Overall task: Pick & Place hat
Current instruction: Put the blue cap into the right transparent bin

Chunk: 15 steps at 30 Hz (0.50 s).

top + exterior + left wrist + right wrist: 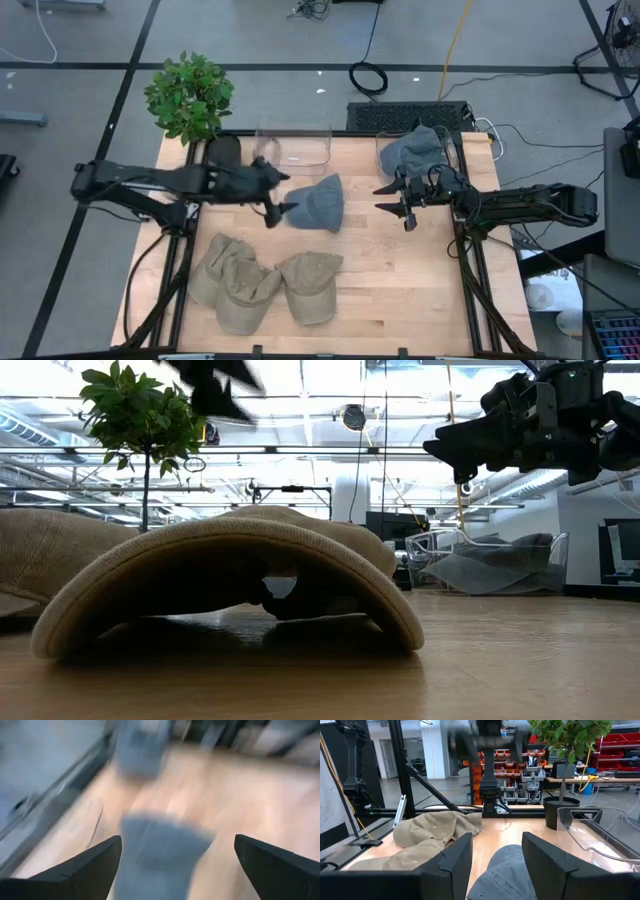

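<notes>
Tan caps [262, 282] crowd the table's near edge; beyond them a grey hat [318, 203] lies mid-table. Left gripper [277, 205], fingers spread and empty, hovers just beside the hat's brim. It should probably descend squarely and pinch fabric firmly (soft cloth slips). Right gripper [400, 205], likewise open, waits nearby.

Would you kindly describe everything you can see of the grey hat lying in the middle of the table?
The grey hat looks like soft, slightly crumpled fabric, lying flat on the wooden table, behind the tan hats. It sits between the two grippers: the open left gripper is at its edge, and contact cannot be confirmed; the open right gripper is apart from it. In the left wrist view it is blurred between the fingers.
</notes>
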Motion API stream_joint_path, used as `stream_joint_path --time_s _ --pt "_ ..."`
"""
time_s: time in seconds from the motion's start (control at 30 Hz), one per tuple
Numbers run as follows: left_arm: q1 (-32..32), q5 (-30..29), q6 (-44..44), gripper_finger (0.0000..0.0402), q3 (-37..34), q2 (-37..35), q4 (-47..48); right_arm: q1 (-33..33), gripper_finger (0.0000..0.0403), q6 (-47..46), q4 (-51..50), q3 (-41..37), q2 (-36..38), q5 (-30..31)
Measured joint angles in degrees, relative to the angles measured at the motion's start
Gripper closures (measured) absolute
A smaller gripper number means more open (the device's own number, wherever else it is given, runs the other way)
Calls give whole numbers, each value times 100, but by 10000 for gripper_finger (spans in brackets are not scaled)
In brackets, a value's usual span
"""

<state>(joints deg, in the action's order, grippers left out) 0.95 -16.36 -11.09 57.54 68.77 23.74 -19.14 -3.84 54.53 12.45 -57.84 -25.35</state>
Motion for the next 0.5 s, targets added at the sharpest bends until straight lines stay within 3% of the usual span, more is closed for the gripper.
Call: stream_joint_path --time_s 0.1,0.2,0.33,0.5 --pt "-57 16 -331 5 0 639 434 0 242 0 -13 0 0 0" --pt "-96 329 -448 5 -2 1270 222 0 245 0 -18 0 0 -1" --pt "-84 540 2 5 0 1843 -362 0 247 0 -36 0 0 0" --pt "-142 162 666 5 0 2257 -842 0 247 0 -75 0 0 0"
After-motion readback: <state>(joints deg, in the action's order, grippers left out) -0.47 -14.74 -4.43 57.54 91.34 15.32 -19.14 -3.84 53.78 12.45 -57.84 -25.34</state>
